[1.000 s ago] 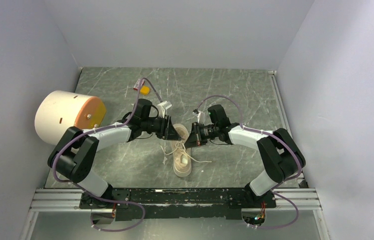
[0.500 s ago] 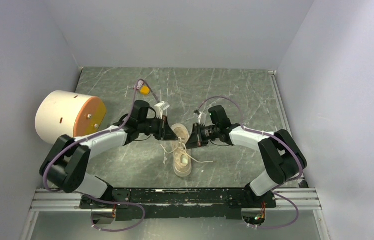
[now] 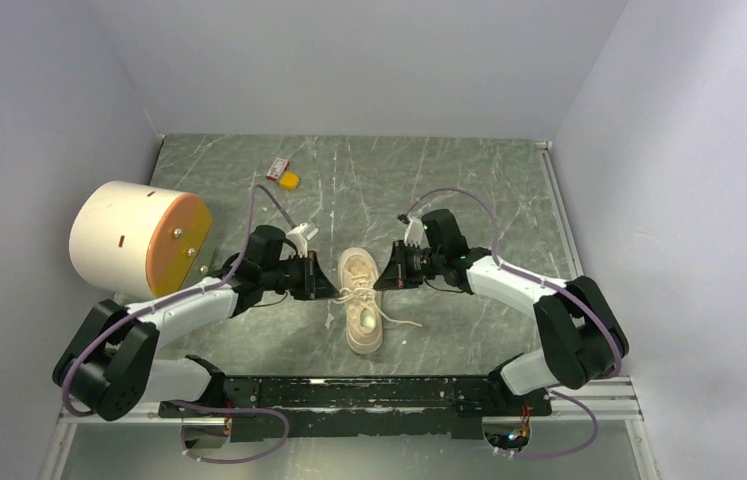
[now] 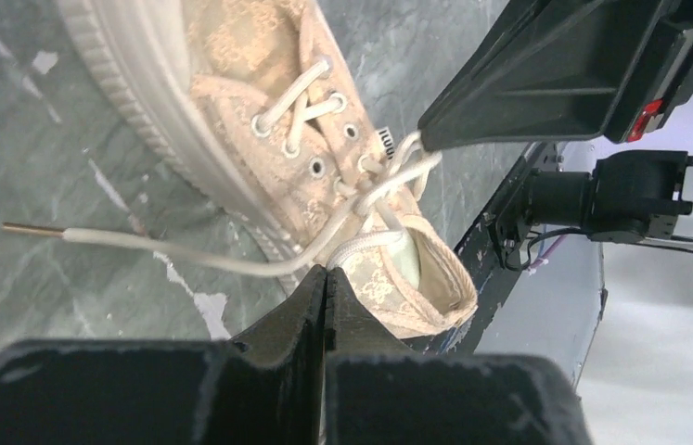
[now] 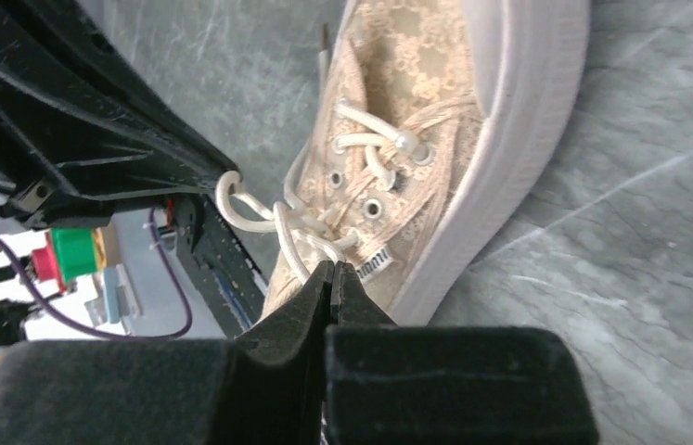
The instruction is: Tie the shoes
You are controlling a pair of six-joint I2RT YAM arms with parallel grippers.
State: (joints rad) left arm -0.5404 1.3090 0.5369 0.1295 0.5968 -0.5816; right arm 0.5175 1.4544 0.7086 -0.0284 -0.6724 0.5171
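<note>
The left gripper (image 3: 329, 290) has pulled back leftward and snapped shut, so it and the right gripper (image 3: 380, 280) both seem clenched on the laces (image 4: 379, 185), flanking the sneaker (image 3: 362, 305) lying between them on the table (image 3: 469, 180), which probably means the knot is being drawn tight.

We see the left arm (image 3: 184, 305) and right arm (image 3: 514, 283) in white shells between black joints, purple cables (image 3: 449, 191) looping alongside. The left gripper (image 4: 325, 271) and right gripper (image 5: 331, 267) end in matte black wedge fingers (image 4: 277, 320), scuffed pale at the edges. One housing carries a small red tab (image 4: 644, 120).
</note>
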